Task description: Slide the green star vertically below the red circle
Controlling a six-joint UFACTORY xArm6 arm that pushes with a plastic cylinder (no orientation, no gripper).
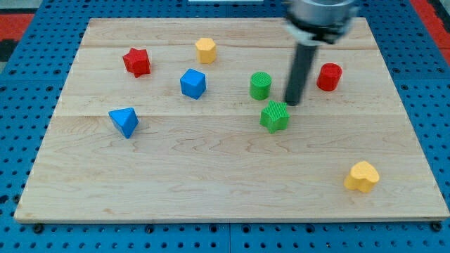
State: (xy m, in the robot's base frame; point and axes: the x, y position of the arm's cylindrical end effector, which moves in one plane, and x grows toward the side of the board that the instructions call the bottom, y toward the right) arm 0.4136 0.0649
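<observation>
The green star [275, 116] lies right of the board's middle. The red circle [328, 76] stands up and to the right of it, near the view's right. My tip [292, 104] ends just above and to the right of the green star, close to its top right edge, and left of the red circle. I cannot tell if the tip touches the star.
A green cylinder [260, 85] stands just left of the rod. A blue cube [193, 83], a yellow hexagon [205, 50], a red star [137, 62] and a blue triangle [124, 121] lie to the left. A yellow heart [362, 176] sits at the bottom right of the wooden board [211, 176].
</observation>
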